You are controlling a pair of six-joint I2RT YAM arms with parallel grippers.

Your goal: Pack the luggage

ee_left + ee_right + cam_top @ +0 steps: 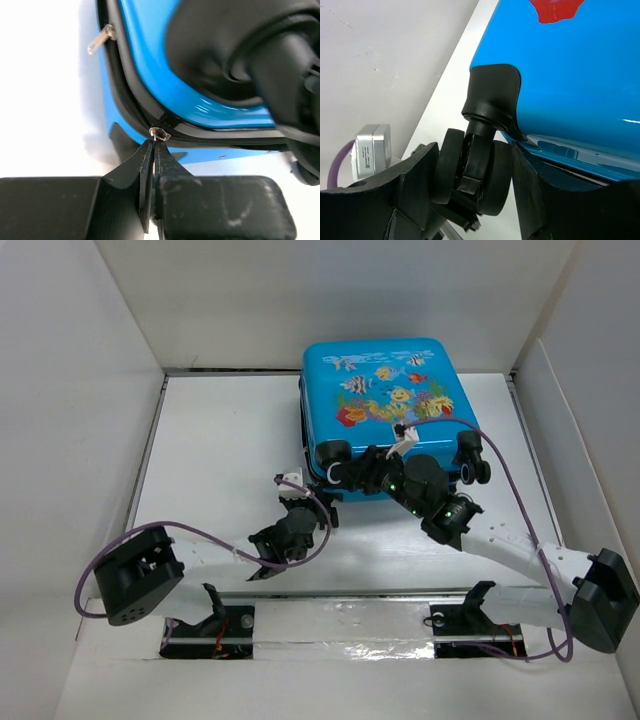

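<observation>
Working on the luggage (390,390), lying flat and apparently shut toward the far side of the bench (220,440), fish print facing up and wheels pointing back at the arm bases. Nipping the small metal zip pull (160,134) at its near left corner with the left end effector (154,147), fingers pressed narrow together so that only their very tips are catching the tab, probably for dragging the slider along the black seam and closing the shell. Leaving a second pull (100,41) sticking out untouched farther along the left edge. Clamping the right end effector (472,170) around a black wheel (492,185) at the near edge, one finger hugging each side of it, most likely to be bracing the case against sliding across the bench under the zip's pull. Reaching in low from the near side with both arms, meeting just beside each other at that near left corner, right against the case rather than over it. Not showing, from any view, how much of the zip is left undone.
</observation>
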